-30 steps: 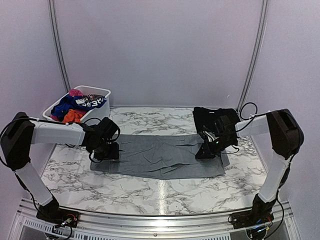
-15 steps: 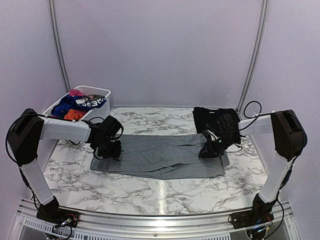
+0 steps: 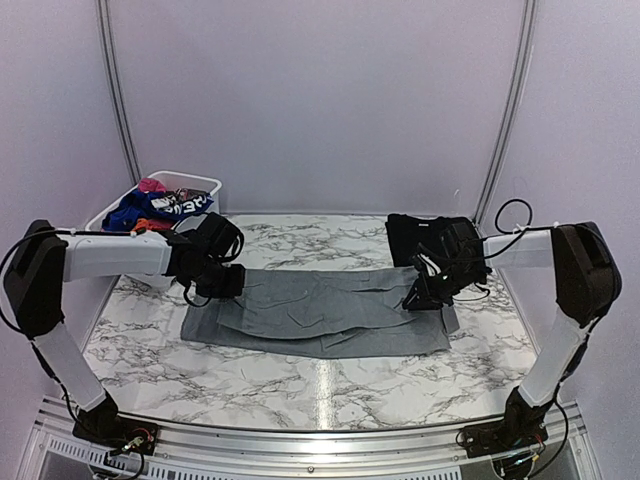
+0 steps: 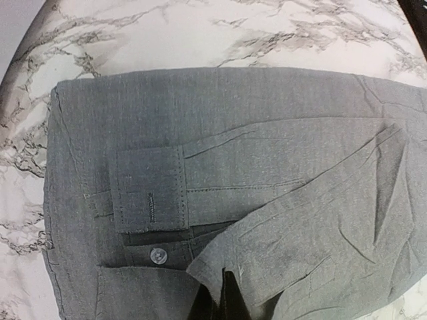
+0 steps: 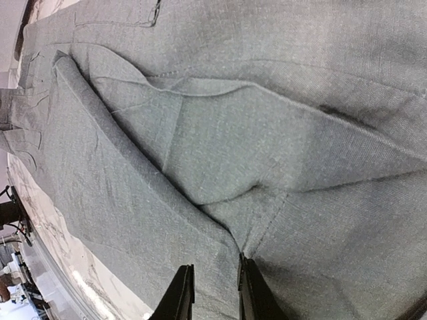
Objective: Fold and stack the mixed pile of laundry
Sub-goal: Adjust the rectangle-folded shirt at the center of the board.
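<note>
1. Top external view: the grey shirt (image 3: 320, 312) lies spread flat across the centre of the marble bench (image 3: 330, 385), with its long side running left to right.
2. The left arm (image 3: 115, 258) reaches in from the left of the frame, and the left jaws sit at the shirt's upper-left corner. The right arm (image 3: 512, 247) reaches in from the right, and the right jaws sit at the shirt's right edge.
3. A folded black garment (image 3: 430, 232) lies at the upper right of the bench. It is directly behind the right jaws, which partly cover it.
4. A white basket (image 3: 196, 178) stands at the upper left, behind the left arm. It holds a blue piece (image 3: 140, 208) and a pink piece (image 3: 152, 185).
5. Left wrist view: the left jaws are clenched on a raised fold of the grey shirt (image 4: 267, 147), with the fingertips (image 4: 223, 301) at bottom centre. A cuff (image 4: 148, 189) lies flat left of centre, and a button (image 4: 158, 255) lies just below it. Bare bench (image 4: 200, 30) runs across the top.
6. Right wrist view: the right jaws sit part open at a fold of the grey shirt (image 5: 233, 133) at bottom centre. The fabric lies loose beneath the fingers (image 5: 181, 293). A strip of bench (image 5: 60, 267) shows at lower left.
</note>
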You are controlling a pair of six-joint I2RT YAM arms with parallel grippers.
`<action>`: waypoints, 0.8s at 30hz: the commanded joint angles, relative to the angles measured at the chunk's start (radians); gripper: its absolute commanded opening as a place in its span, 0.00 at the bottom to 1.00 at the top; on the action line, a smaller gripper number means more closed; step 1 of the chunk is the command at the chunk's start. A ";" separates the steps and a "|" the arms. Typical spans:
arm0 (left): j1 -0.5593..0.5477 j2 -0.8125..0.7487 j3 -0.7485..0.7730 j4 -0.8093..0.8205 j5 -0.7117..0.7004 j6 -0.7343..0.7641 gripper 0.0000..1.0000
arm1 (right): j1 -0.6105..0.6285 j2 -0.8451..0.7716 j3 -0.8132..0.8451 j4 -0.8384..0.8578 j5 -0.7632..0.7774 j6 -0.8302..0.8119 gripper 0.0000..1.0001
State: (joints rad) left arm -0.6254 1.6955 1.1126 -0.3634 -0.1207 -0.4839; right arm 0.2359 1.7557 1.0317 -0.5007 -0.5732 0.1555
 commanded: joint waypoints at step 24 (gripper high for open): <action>-0.043 -0.113 -0.138 0.289 0.184 0.172 0.00 | 0.295 0.294 0.549 -0.019 0.036 -0.205 0.40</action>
State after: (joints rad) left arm -0.6662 1.5810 0.9916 -0.1062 0.0628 -0.3065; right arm 0.4614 1.9659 1.4651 -0.4702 -0.5999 0.0422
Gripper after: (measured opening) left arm 0.008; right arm 0.403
